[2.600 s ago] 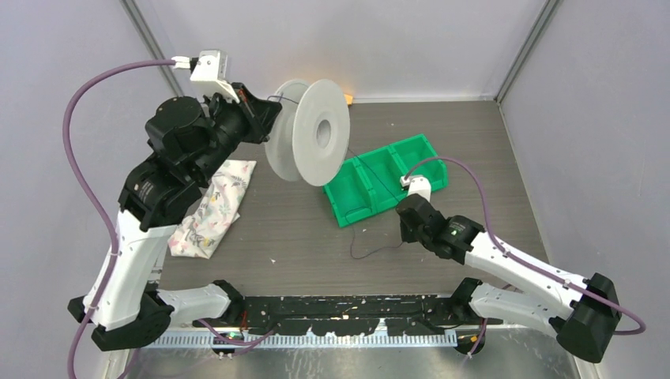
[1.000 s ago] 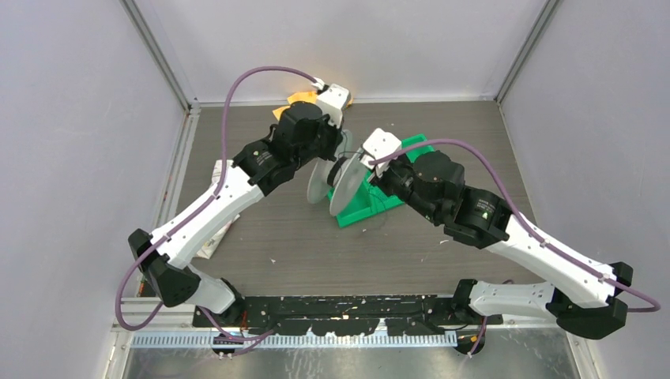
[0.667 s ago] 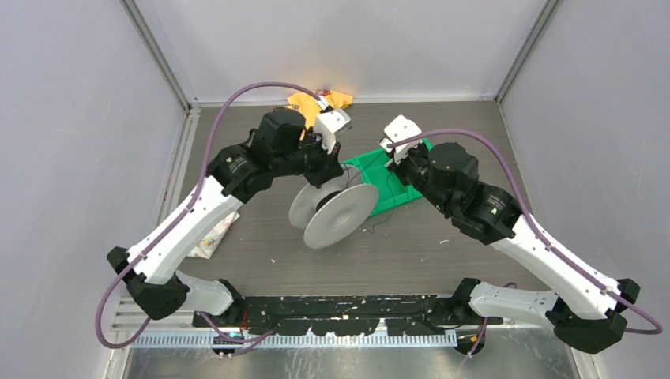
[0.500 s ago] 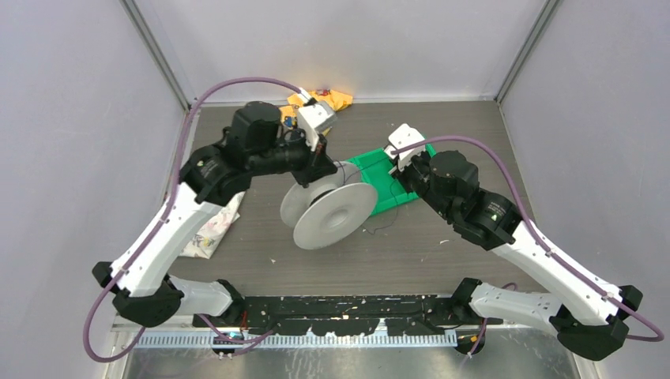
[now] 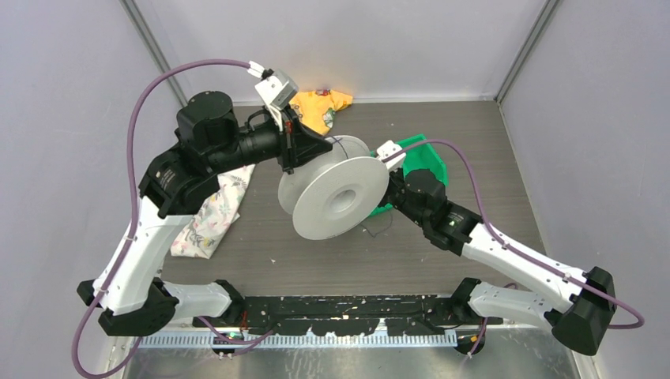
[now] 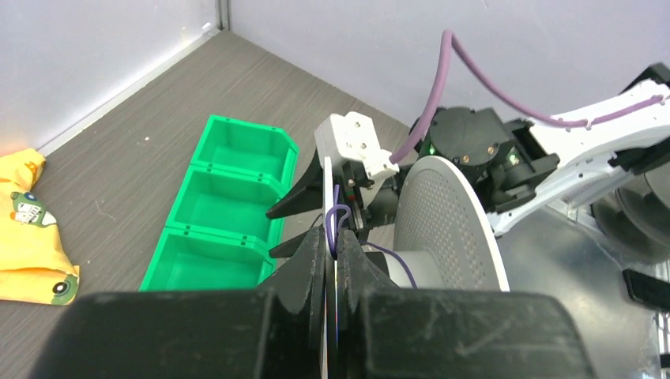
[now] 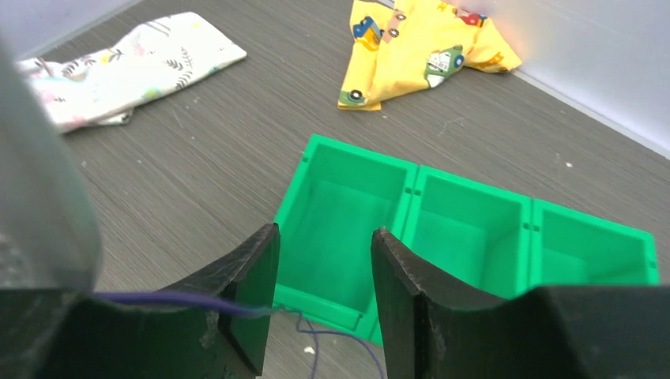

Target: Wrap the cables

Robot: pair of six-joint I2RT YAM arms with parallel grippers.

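Left pincer (image 6: 332, 254) tight on spool (image 5: 341, 197)

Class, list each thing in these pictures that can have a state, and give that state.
left gripper: shut on the spool's flange.
right gripper: open.
spool: tilted, held by one flange.
cable: loose, a strand running off the spool.
green bin: upright, compartments empty.
yellow cloth: crumpled.

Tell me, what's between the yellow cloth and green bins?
Just bare table separates the yellow cloth and green bins; the right wrist view shows it.
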